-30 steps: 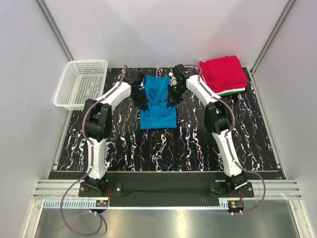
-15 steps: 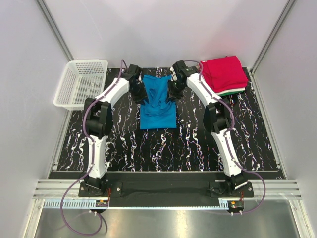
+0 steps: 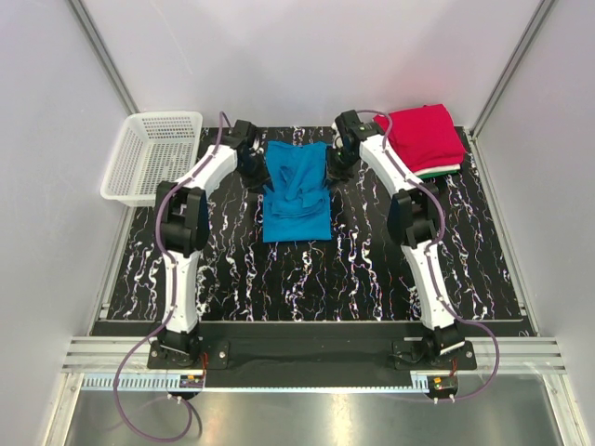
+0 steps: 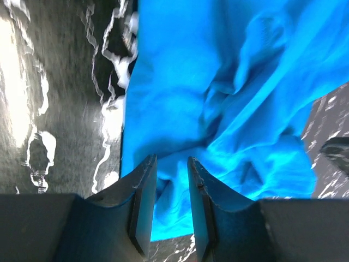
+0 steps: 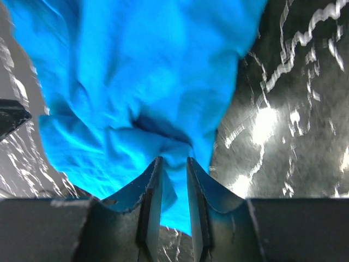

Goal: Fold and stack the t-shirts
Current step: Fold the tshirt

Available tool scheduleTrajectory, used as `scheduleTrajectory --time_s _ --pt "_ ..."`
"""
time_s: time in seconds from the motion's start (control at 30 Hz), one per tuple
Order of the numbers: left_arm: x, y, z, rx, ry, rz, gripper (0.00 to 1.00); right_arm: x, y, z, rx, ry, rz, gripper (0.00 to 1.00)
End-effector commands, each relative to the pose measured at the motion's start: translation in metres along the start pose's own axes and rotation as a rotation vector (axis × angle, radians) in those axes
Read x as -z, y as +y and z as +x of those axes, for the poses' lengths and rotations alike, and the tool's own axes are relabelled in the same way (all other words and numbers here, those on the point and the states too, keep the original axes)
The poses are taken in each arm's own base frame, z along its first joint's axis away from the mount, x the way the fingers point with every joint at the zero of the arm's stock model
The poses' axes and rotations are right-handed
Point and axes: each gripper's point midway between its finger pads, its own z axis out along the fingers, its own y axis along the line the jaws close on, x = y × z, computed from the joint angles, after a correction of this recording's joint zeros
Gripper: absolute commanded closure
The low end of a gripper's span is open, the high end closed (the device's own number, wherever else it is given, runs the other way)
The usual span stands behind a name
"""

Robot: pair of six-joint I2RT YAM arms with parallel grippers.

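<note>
The bright blue t-shirt [image 3: 297,193] lies on the black marbled table, folded narrow, with rumpled folds across its middle. My left gripper [image 3: 254,167] hangs at its left edge and my right gripper [image 3: 336,164] at its right edge, both near the shirt's far half. In the left wrist view the left gripper [image 4: 172,164] is open, with blue cloth [image 4: 218,87] lying below the gap. In the right wrist view the right gripper [image 5: 174,164] is also open over the shirt's edge [image 5: 142,71]. A folded stack with a red t-shirt [image 3: 420,135] on top sits at the back right, with green and white edges [image 3: 439,172] under it.
A white mesh basket [image 3: 152,156] stands at the back left, partly off the table's corner. Grey walls close in the far side and both flanks. The near half of the table [image 3: 307,279] shows only its marbled surface between the two arm bases.
Both grippers have opened and let go of the blue t-shirt. They moved outward and toward the far side. The cloth now lies rumpled where they left it.
</note>
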Motion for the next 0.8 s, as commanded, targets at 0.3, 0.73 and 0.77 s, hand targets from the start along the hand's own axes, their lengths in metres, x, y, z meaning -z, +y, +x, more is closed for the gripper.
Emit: scheduleTrajectory --time_s 0.3,0.73,0.77 --pt "0.027 0.005 0.040 -0.014 0.048 0.056 0.62 0.043 0.011 0.032 0.005 0.002 -0.054 0.58" --pt "0.033 -0.006 0.030 -0.028 0.027 0.085 0.62 0.046 0.019 0.029 0.005 -0.010 -0.089 0.57" --pt "0.032 -0.006 0.030 -0.025 0.029 0.087 0.62 0.046 0.019 0.029 0.005 -0.006 -0.094 0.57"
